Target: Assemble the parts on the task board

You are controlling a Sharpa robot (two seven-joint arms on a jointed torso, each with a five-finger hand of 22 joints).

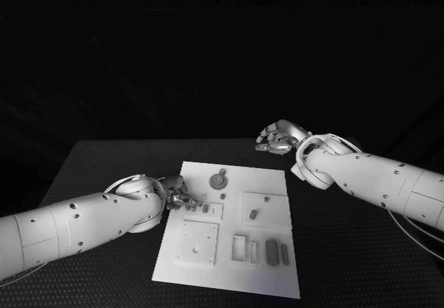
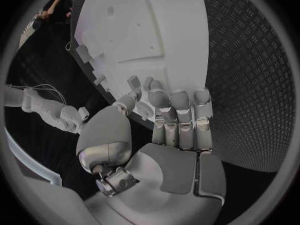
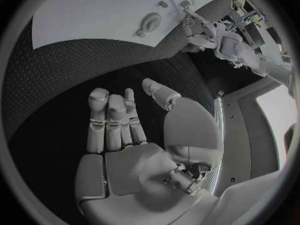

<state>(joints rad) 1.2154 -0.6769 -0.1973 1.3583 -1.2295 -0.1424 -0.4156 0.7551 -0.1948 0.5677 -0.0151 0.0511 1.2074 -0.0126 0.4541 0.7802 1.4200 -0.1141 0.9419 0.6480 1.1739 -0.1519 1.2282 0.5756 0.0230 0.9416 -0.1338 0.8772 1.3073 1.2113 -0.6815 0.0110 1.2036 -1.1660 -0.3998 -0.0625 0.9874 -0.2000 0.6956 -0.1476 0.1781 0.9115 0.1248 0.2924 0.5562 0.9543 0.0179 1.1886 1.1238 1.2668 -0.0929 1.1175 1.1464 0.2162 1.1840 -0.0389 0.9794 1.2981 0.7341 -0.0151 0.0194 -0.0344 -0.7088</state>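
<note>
The left hand (image 1: 174, 194) is reaching over the nine o'clock edge of the task board (image 1: 268, 269) on the bench (image 1: 351, 269), fingers apart near small parts (image 1: 196, 206), gripping nothing. The right hand (image 1: 278, 138) is hovering empty off the one o'clock corner. A careless fingertip could be knocking those loose parts aside.

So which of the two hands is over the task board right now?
The left hand, its fingers at the small parts on the task board's left edge. The right hand hangs open off the board, beyond its far right corner.
</note>
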